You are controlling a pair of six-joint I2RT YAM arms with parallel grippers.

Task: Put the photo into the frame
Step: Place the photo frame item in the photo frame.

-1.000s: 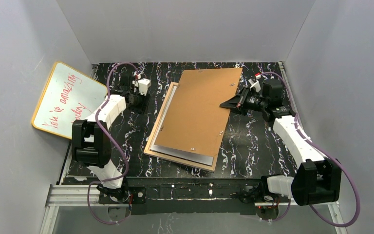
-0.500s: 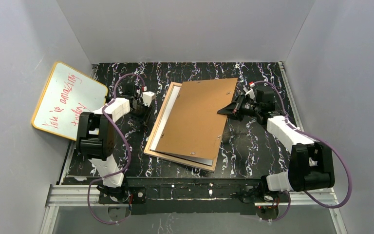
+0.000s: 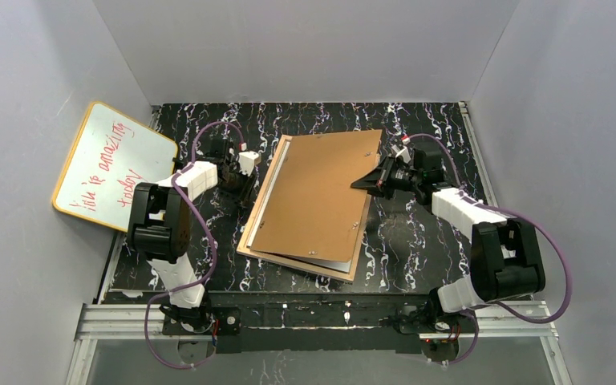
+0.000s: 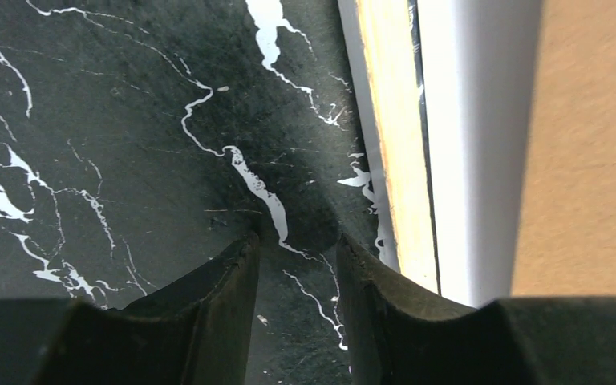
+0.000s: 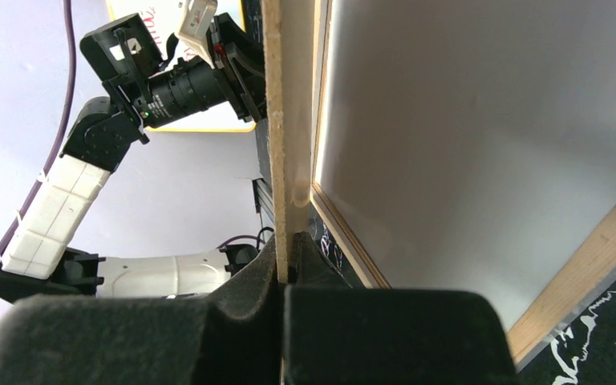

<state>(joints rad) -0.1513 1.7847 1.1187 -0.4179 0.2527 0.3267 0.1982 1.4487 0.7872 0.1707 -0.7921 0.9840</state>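
Observation:
The frame (image 3: 289,263) lies reverse side up on the black marbled table, its tan rim also in the left wrist view (image 4: 393,144) and the right wrist view (image 5: 585,265). Inside it a white sheet shows, apparently the photo (image 5: 481,136) back up; only a strip shows from above (image 3: 265,204) and beside the rim (image 4: 473,144). My right gripper (image 5: 286,249) is shut on the right edge of the brown backing board (image 3: 317,188), which slants over the frame. My left gripper (image 4: 297,237) is open and empty on the table by the frame's left rim.
An orange-rimmed whiteboard (image 3: 108,164) with red handwriting leans against the left wall. Grey walls close in the table on three sides. The arm bases stand at the near edge.
The right gripper has carried the backing board left and down, so it covers more of the frame. The left gripper has moved closer to the frame's left rim and narrowed slightly.

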